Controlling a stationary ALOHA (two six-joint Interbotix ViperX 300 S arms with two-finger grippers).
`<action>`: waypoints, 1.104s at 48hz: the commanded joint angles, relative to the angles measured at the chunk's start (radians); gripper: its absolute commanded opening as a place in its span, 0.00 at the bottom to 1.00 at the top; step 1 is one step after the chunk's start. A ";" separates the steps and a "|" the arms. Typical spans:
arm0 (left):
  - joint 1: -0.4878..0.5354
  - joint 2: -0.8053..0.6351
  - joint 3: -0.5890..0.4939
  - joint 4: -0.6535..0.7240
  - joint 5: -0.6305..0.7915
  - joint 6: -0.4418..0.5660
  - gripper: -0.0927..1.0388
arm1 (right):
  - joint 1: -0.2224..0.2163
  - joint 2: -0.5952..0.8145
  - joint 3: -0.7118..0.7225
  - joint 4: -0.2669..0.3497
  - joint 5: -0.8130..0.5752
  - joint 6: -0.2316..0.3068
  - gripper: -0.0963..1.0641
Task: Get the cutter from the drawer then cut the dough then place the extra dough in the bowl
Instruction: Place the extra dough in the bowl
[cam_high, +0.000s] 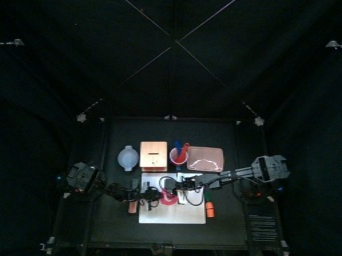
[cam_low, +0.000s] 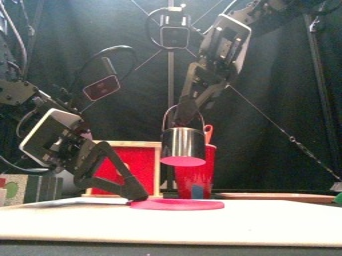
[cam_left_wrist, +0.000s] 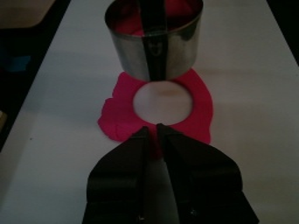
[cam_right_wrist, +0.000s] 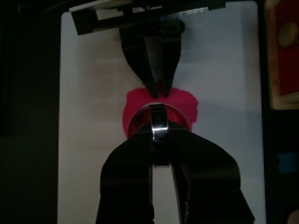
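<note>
The front view shows the round metal cutter (cam_low: 183, 140) hanging above the flat red dough ring (cam_low: 181, 204), right fingers (cam_right_wrist: 131, 171) clamped on its wire handle; the left wrist view shows left fingers (cam_left_wrist: 126, 171) part open, tips touching the ring's edge.

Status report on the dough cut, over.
Left pincer part open, tips on dough ring. Right pincer shut on cutter above board, disc inside. Nothing blocking.

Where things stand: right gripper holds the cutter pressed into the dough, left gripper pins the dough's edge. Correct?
No: the right gripper holds the cutter lifted above the dough, not pressed into it, as the front view shows. The left gripper does pin the dough's edge.
</note>
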 joint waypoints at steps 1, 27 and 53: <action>-0.003 -0.012 -0.005 -0.002 0.009 0.000 0.60 | -0.003 -0.078 0.029 0.002 -0.003 0.002 0.40; 0.005 -0.083 0.003 0.000 0.009 0.009 0.61 | 0.000 -0.224 0.314 0.002 -0.094 0.005 0.41; 0.018 -0.138 0.009 0.003 0.012 0.011 0.62 | -0.005 -0.227 0.351 0.051 -0.181 0.008 0.73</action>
